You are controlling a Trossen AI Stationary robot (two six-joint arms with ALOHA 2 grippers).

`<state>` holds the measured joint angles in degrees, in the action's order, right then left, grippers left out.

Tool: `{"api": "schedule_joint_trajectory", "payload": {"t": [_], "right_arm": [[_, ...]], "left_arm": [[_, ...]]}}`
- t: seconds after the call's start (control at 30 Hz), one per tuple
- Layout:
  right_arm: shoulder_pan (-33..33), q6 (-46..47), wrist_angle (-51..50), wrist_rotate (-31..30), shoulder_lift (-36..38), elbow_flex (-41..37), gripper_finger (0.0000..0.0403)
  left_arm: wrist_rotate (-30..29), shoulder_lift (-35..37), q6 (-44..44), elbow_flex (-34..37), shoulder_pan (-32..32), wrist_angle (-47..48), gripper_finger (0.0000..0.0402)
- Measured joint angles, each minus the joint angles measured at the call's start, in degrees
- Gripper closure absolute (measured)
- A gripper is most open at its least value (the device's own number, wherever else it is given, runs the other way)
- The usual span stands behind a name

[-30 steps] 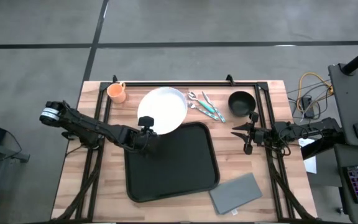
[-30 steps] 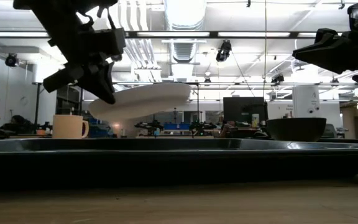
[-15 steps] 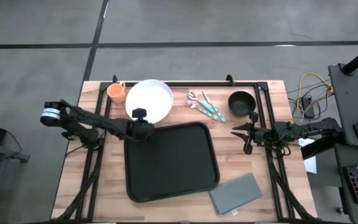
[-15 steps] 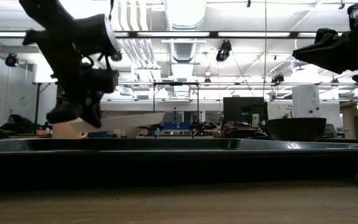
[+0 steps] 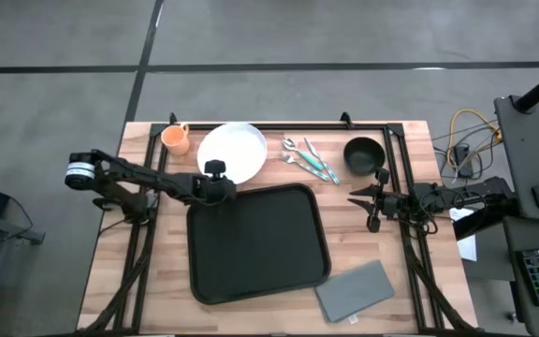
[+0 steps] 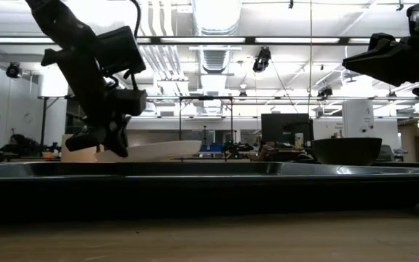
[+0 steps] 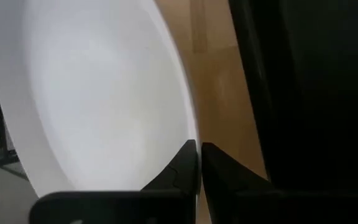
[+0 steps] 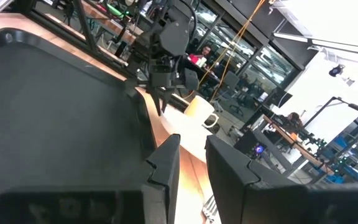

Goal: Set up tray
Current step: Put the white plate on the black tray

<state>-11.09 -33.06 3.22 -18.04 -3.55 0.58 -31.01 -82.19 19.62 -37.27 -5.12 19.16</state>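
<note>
The white plate (image 5: pixel 232 153) lies beyond the far left corner of the black tray (image 5: pixel 255 248), next to an orange mug (image 5: pixel 175 139). My left gripper (image 5: pixel 221 186) is at the plate's near rim and is shut on it. In the low view the plate (image 6: pixel 155 150) sits low and almost level; the tray's rim (image 6: pixel 209 172) hides its underside. My right gripper (image 5: pixel 354 197) hovers level by the tray's right side. It is open by a narrow gap (image 8: pixel 191 142) with nothing between its fingers. My left gripper pinches the plate's rim (image 7: pixel 188 132) between its two fingertips, on the side nearest the tray. The fingers slant down from the table's left and near side. The plate sits almost level. Whether its base touches the table, I cannot tell.
Cutlery with teal handles (image 5: pixel 307 159) and a black bowl (image 5: pixel 365 153) lie at the far right of the table. A grey napkin (image 5: pixel 355 290) lies off the tray's near right corner. A black frame rail runs along the table's far edge.
My left gripper has carried the plate from above the tray's far left corner toward the table's far left and downward. The plate was tilted and lifted; now it sits low and almost level beyond the tray.
</note>
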Motion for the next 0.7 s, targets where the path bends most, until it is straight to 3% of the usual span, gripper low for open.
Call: {"api": "schedule_joint_trajectory", "payload": {"t": [0.4, 0.7], "right_arm": [[0.0, 0.0, 0.0, 0.0, 0.0, 0.0, 0.0335], [0.0, 0.0, 0.0, 0.0, 0.0, 0.0, 0.0335]], "left_arm": [[-0.8, -0.5, -0.9, -0.2, -1.3, -0.7, 0.0399], [-2.7, -0.5, -0.8, -0.2, -2.0, -3.2, 0.0320]]}}
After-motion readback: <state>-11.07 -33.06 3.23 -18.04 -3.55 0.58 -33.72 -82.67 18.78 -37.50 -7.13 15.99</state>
